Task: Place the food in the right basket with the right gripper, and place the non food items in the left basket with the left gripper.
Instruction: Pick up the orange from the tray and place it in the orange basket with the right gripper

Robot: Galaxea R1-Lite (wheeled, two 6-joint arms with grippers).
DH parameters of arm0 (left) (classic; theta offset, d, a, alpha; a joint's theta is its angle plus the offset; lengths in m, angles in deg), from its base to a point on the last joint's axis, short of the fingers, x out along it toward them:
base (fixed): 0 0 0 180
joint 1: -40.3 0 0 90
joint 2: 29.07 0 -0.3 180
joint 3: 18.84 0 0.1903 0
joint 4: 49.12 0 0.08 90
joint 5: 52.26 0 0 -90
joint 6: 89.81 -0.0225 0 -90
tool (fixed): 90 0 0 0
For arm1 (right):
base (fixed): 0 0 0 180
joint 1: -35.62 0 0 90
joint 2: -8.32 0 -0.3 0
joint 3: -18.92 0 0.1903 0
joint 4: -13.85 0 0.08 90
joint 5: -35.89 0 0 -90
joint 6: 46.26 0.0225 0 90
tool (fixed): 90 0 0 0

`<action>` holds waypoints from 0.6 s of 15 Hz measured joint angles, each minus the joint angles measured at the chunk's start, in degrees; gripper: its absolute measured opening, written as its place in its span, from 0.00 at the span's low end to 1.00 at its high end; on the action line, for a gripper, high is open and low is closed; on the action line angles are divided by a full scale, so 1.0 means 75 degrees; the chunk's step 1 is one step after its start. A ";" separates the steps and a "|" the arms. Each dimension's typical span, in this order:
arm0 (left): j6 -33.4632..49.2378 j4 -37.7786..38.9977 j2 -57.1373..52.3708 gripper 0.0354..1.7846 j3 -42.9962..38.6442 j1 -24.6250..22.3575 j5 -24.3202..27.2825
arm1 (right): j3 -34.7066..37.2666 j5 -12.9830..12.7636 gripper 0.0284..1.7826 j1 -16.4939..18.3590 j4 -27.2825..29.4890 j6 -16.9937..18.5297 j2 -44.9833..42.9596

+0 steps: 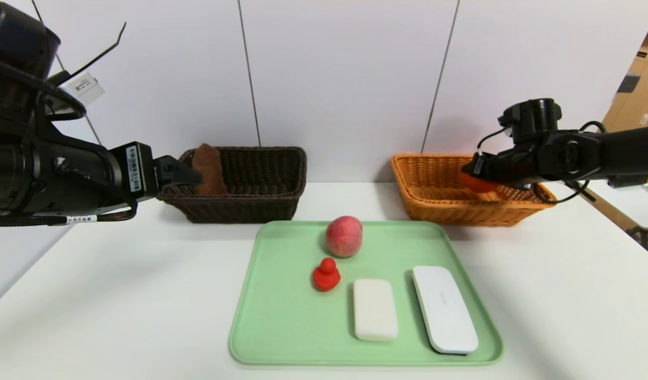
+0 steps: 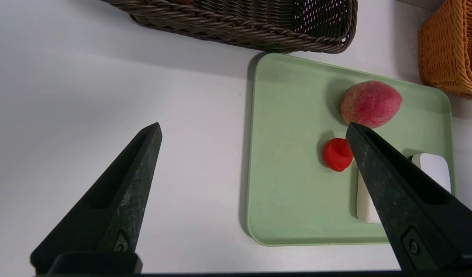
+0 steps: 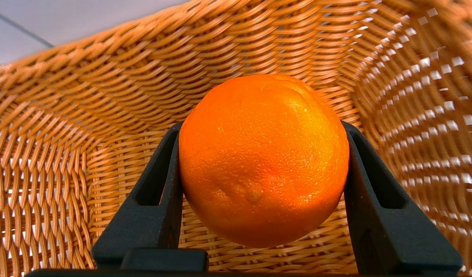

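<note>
Two claws in play. Left claw (image 2: 251, 130) hangs spread wide and empty above the desk (image 1: 118, 295), just in front of the dark left basket (image 1: 260, 208); that basket already holds one brown item (image 1: 209, 169), can't tell what it is.

Green tray (image 1: 282, 316) sits between and in front of the baskets, four items on it. Going left to right:
- red toy (image 1: 326, 274): small, rounded, looks like moulded rubber or plastic. Probably light; pinch across the wider base, the top knob looks too narrow to hold well.
- peach (image 1: 344, 236), just behind the toy: round, likely soft-skinned if real, so squeeze gently across the widest part.
- white bar (image 1: 375, 309): flat rounded block, maybe soap. Could be slick; grip across the short width.
- white slim case (image 1: 444, 309): long, smooth, flat, stiff-looking. Take it across the narrow side near the middle so it doesn't tip.

Right claw (image 3: 261, 130) is opening on the orange (image 3: 263, 159), fingers bearing on opposite sides at about its widest part, held inside the orange right basket (image 1: 435, 203) above the weave floor. Orange looks firm, dimpled skin gives decent friction, grip is loosening. Round, so it'll likely roll on release; best let go low, away from the rim.
</note>
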 joint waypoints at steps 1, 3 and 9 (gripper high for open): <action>0.0007 0.0000 0.0013 0.94 0.0000 0.0029 0.0003 | -0.0008 0.0000 0.63 0.0011 0.0000 0.0000 0.0049; 0.0007 -0.0003 0.0029 0.94 0.0000 0.0049 0.0007 | -0.0046 0.0011 0.71 0.0015 0.0003 0.0008 0.0128; 0.0028 -0.0015 0.0039 0.94 -0.0059 0.0059 0.0003 | -0.0101 -0.0011 0.84 0.0011 0.0062 0.0050 0.0052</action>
